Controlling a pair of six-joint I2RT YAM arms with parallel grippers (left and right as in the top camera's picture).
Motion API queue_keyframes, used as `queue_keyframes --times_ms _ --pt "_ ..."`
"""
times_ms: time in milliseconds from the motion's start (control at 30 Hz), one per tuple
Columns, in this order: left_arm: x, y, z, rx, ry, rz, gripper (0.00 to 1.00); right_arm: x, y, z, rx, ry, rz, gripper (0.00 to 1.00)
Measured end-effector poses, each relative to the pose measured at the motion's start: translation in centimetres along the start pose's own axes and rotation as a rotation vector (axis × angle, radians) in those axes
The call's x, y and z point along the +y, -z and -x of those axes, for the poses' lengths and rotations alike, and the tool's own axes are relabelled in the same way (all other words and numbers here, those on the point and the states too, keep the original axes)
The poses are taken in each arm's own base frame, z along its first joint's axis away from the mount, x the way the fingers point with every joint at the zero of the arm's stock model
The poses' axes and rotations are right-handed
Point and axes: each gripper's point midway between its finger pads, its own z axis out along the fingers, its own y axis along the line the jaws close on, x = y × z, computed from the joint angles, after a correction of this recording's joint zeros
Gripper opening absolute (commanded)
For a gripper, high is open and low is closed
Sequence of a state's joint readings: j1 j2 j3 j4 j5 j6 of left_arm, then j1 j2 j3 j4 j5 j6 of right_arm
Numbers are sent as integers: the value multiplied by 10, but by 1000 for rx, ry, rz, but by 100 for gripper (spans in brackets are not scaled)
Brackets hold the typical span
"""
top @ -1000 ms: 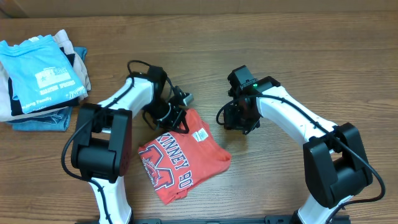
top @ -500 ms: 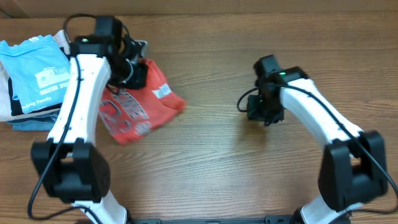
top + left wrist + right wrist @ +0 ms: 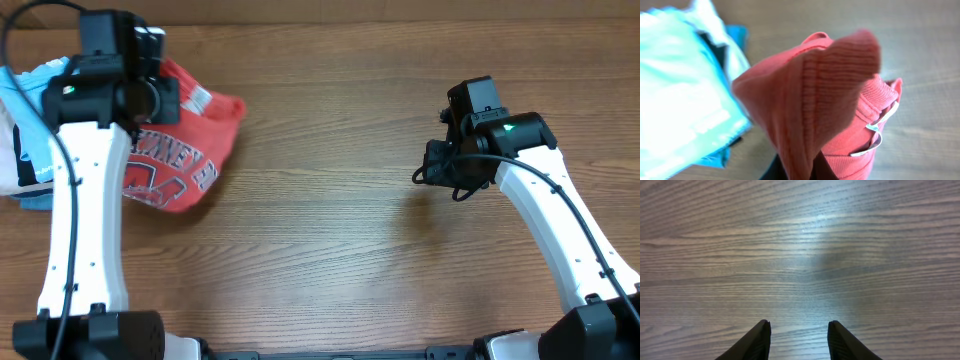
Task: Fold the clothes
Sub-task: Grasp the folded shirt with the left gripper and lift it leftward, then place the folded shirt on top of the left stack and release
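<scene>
Left gripper (image 3: 158, 98) clamped my folded-looking coral-red T-shirt (image 3: 185, 160) beside the stack (image 3: 22, 95); right gripper (image 3: 799, 330) hung open. Only stacking seemed left.

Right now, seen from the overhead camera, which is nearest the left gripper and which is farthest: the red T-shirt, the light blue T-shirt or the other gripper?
Measured from the left gripper:
1. The coral-red T-shirt: in its grip, bunched right under it.
2. The light blue T-shirt: close by, on its left.
3. The right gripper: far off on the right, open over bare wood.
</scene>
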State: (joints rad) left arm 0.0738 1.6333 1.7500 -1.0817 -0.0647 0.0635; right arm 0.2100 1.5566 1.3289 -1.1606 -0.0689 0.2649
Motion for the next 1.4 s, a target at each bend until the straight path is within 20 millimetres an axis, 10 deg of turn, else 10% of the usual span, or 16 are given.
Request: queue_keyframes --times_ms 533,900,1167,1233,1333,1400 --pt "141 30 61 -351 248 251 4 -4 0 -7 26 2 -19 41" --pt "202 -35 44 -273 328 319 7 -7 1 -15 61 -2 -32 41" --pt "246 -31 32 -295 407 372 17 -7 1 -16 63 -2 -32 41" --pt "252 -36 27 -286 421 373 31 -7 1 -16 63 -2 -32 41" --pt "262 -47 19 -268 447 374 89 -7 1 -16 63 -2 -32 41" --pt "267 -53 14 -256 459 374 100 -7 1 -16 63 -2 -32 41"
